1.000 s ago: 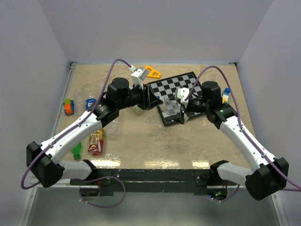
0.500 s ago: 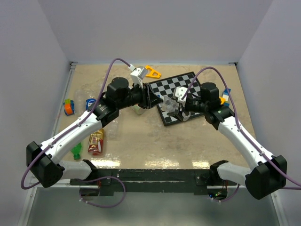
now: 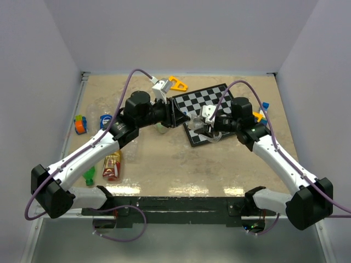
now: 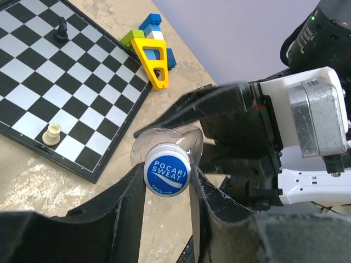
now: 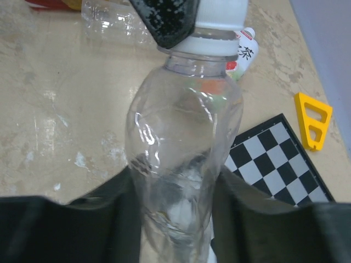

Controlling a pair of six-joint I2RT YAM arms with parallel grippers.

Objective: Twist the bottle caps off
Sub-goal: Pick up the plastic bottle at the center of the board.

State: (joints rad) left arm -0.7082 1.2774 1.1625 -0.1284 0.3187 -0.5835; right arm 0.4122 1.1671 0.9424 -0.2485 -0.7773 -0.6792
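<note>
A clear unlabelled bottle [image 5: 184, 137] hangs on its side between my two grippers above the chessboard's near-left corner [image 3: 193, 124]. Its bottle cap [image 4: 166, 169] has a blue top printed POCARI SWEAT and a white skirt [image 5: 219, 16]. My left gripper [image 4: 167, 174] is shut on that cap, one finger on each side. My right gripper [image 5: 175, 203] comes from the other side, and its black fingers press both flanks of the bottle's lower body. The bottle's base sticks out past those fingers.
The chessboard [image 3: 211, 107] carries a black piece [image 4: 61, 30] and a white piece [image 4: 52, 133]. A yellow triangle [image 3: 178, 83] lies behind it, toy bricks [image 3: 262, 112] to its right. More bottles lie left: red-yellow label [image 3: 112, 164], green [image 3: 89, 176], blue label [image 3: 106, 119].
My right gripper has stayed roughly in place and its jaws have come in from wide open onto the bottle's body. The left gripper has kept its hold on the cap.
</note>
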